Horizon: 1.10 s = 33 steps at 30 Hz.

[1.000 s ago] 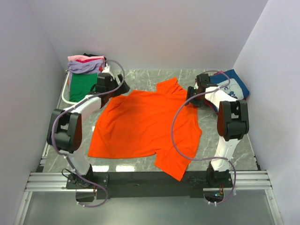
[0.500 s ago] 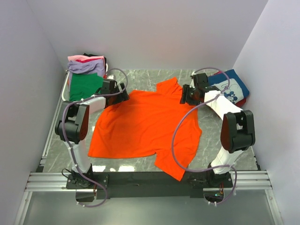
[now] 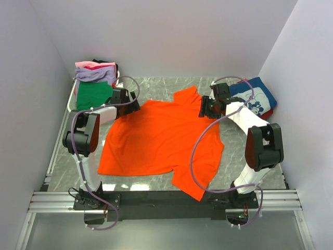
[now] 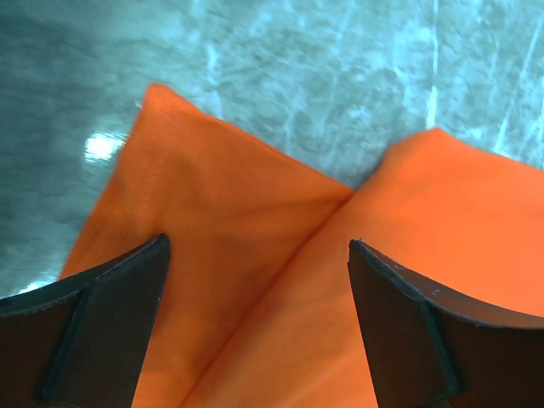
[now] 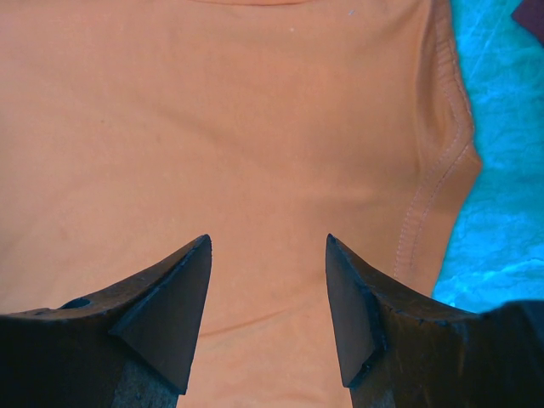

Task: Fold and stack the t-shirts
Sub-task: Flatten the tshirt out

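A bright orange t-shirt [image 3: 161, 138] lies spread flat in the middle of the table. My left gripper [image 3: 133, 104] is open over its far left corner; in the left wrist view the fingertips [image 4: 257, 242] straddle a fold of orange cloth [image 4: 255, 289] with nothing gripped. My right gripper [image 3: 204, 108] is open over the far right part of the shirt, beside the raised sleeve. In the right wrist view it [image 5: 268, 240] hovers over smooth orange cloth [image 5: 212, 127] near a stitched hem [image 5: 442, 170]. More t-shirts lie at both far corners.
A white basket [image 3: 72, 101] at the far left holds green [image 3: 93, 95], lavender [image 3: 96, 75] and pink [image 3: 93, 65] shirts. A folded navy shirt with white print [image 3: 255, 96] lies at the far right on something red [image 3: 268, 112]. Walls close in on both sides.
Both grippers have stayed over the orange shirt's far corners, the left one moving lower, the right one moving higher. Jaw openings are unchanged.
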Available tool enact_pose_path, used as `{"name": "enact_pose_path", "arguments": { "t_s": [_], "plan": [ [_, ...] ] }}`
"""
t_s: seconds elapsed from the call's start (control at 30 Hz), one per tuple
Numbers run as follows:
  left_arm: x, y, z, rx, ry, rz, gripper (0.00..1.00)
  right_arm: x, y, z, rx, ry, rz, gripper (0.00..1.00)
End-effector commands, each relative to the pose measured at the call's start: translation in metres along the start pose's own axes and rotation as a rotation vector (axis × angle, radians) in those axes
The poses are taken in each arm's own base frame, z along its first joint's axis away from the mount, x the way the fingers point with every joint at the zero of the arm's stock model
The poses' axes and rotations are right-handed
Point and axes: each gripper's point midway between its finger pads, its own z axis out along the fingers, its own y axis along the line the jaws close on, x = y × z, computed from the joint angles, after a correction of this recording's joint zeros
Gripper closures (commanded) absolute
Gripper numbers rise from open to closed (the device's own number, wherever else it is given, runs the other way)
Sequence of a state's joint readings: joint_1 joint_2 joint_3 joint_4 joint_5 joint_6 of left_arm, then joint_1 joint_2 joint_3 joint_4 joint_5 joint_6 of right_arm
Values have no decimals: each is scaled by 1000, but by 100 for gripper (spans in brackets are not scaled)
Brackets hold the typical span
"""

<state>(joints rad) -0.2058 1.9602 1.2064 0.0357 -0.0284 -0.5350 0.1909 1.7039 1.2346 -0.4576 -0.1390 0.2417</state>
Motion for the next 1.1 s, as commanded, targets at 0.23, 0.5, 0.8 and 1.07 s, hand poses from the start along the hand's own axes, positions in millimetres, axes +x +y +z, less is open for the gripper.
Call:
{"name": "enact_pose_path", "arguments": {
  "t_s": [0.23, 0.5, 0.8, 1.07],
  "plan": [
    [-27, 28, 4, -92, -90, -54, 8, -8, 0, -3, 36, -37, -5, 37],
    [-43, -7, 3, 17, -119, -39, 9, -18, -11, 15, 114, -29, 17, 36],
    [-15, -64, 0, 162, -59, 9, 9, -61, -7, 42, 148, -50, 26, 36],
    [8, -53, 19, 118, 9, -6, 9, -70, 3, 84, 173, 35, -3, 36]
  ]
}}
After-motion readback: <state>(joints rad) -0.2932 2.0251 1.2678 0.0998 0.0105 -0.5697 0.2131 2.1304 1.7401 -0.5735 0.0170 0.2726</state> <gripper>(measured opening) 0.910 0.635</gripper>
